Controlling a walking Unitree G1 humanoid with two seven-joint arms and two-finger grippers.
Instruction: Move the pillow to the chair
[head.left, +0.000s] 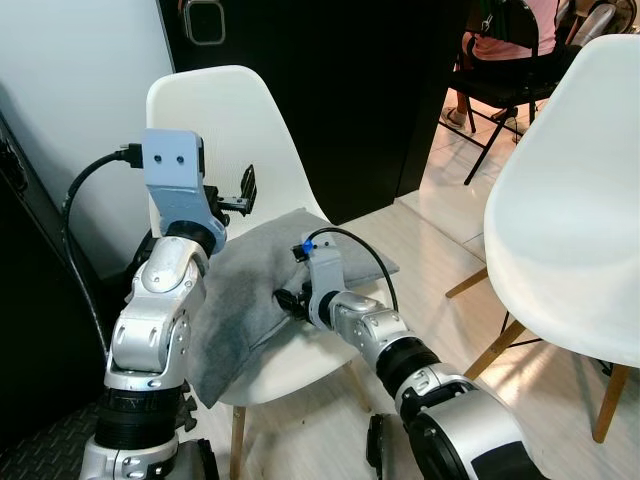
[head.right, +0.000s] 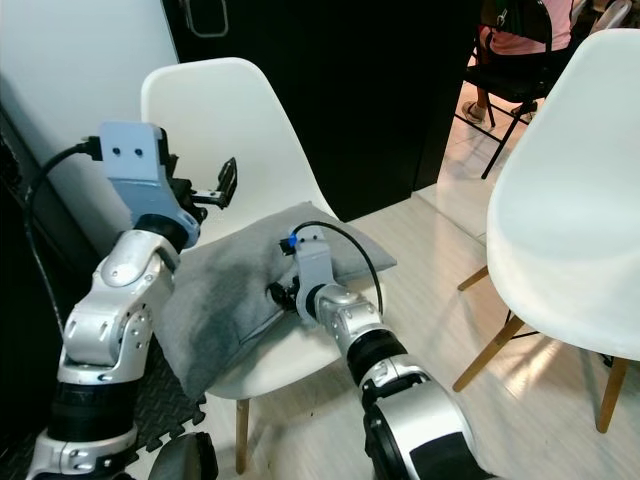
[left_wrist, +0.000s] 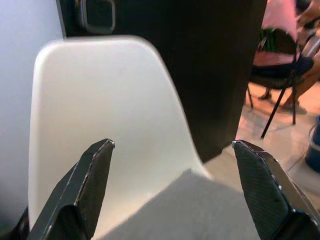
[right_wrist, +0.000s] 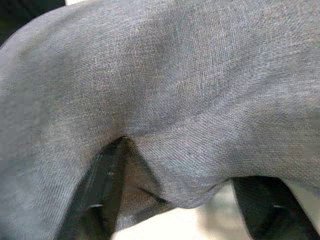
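Left eye view: a white chair (head.left: 215, 120) stands against a pale wall (head.left: 70, 90), with a black panel (head.left: 370, 90) behind it. A grey pillow (head.left: 250, 290) lies flat on the chair's seat, covering most of it, with one corner drooping over the seat's front edge on the side of the robot's left arm. A second white chair (head.left: 570, 220) stands well apart from the first chair, on its right, on wooden legs over the light floor (head.left: 440, 230). Beyond the first chair, far back on the right, a person in a pink top (head.left: 505, 30) sits on a black folding chair (head.left: 500, 90).

The left gripper (head.left: 245, 190) hovers above the pillow's back edge, in front of the chair's backrest; in the left wrist view its fingers (left_wrist: 92, 185) stand wide apart with nothing between them. The right gripper (head.left: 288, 300) sits at the pillow's front edge, near the front of the seat. In the right wrist view its fingers (right_wrist: 107, 185) are spread around a fold of the grey cloth, one finger tucked under the pillow's rim; whether they press the cloth I cannot tell. A black cable (head.left: 355, 250) loops over the right wrist.
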